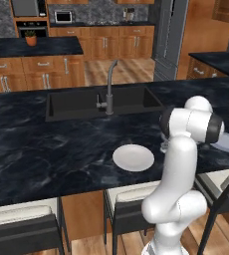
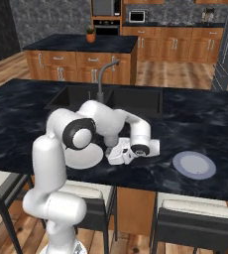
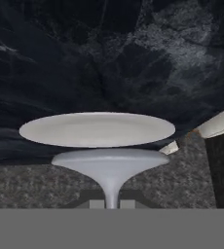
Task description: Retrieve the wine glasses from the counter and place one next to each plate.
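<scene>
The black marbled bench (image 1: 32,149) runs wide across the room, a dark sink (image 1: 81,102) sunk into it behind a grey tap (image 1: 110,87). Two plates lie near the front edge – the white plate (image 1: 133,157) and, well apart from it, the bluish plate (image 2: 194,164). Between them the hand (image 2: 117,157) reaches low over the bench. It is clenched on the stem of a wine glass (image 3: 110,165), whose round foot shows just before the white plate in the hand view – the fingers (image 3: 95,204) sit close in on either side of the stem
</scene>
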Robot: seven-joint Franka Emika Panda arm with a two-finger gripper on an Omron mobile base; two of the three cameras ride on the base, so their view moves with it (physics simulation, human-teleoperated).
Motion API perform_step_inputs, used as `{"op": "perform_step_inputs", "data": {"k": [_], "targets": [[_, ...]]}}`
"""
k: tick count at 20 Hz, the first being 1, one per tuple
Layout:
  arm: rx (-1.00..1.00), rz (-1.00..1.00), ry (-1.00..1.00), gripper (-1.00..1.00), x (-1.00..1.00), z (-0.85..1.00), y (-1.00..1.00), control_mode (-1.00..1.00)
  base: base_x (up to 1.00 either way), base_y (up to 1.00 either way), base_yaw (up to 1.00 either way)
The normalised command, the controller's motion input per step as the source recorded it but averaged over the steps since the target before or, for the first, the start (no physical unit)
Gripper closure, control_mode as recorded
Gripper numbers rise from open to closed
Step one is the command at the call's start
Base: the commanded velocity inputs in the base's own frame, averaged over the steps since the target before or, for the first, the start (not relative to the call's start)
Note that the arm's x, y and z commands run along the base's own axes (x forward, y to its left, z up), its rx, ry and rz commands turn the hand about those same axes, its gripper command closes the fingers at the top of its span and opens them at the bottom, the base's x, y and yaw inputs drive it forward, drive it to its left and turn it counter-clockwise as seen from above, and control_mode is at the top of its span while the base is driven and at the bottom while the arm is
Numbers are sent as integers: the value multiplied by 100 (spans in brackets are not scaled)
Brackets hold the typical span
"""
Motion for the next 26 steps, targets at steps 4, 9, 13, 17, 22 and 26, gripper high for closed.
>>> {"op": "perform_step_inputs", "data": {"k": [4, 9, 13, 17, 22, 26], "targets": [[-1, 5, 0, 100, 15, -34, 0, -100, 0, 0, 0], [0, 2, 0, 100, 27, -41, 2, -100, 0, 0, 0], [-1, 0, 0, 100, 35, -35, 0, -100, 0, 0, 0], [-1, 0, 0, 100, 33, -34, 0, -100, 0, 0, 0], [-4, 2, 0, -100, 13, -34, 0, -100, 0, 0, 0], [-2, 7, 4, -100, -6, -25, -2, -100, 0, 0, 0]]}}
